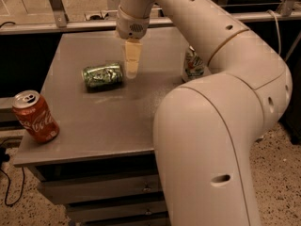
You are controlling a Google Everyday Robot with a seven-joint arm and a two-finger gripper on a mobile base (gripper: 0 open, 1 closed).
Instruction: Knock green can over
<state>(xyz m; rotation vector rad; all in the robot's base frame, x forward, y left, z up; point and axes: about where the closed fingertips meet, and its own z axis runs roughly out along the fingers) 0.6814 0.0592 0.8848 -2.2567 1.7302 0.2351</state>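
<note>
The green can (102,76) lies on its side on the grey table (108,121), left of centre, its silver top pointing left. My gripper (132,70) hangs down from the white arm just right of the can's bottom end, close beside it, holding nothing. The arm's big white links fill the right half of the view.
A red Coca-Cola can (35,116) stands upright near the table's front left corner. A white can with green and red markings (194,65) stands at the right, partly hidden behind the arm. Metal rails run behind the table. Drawers sit under the tabletop.
</note>
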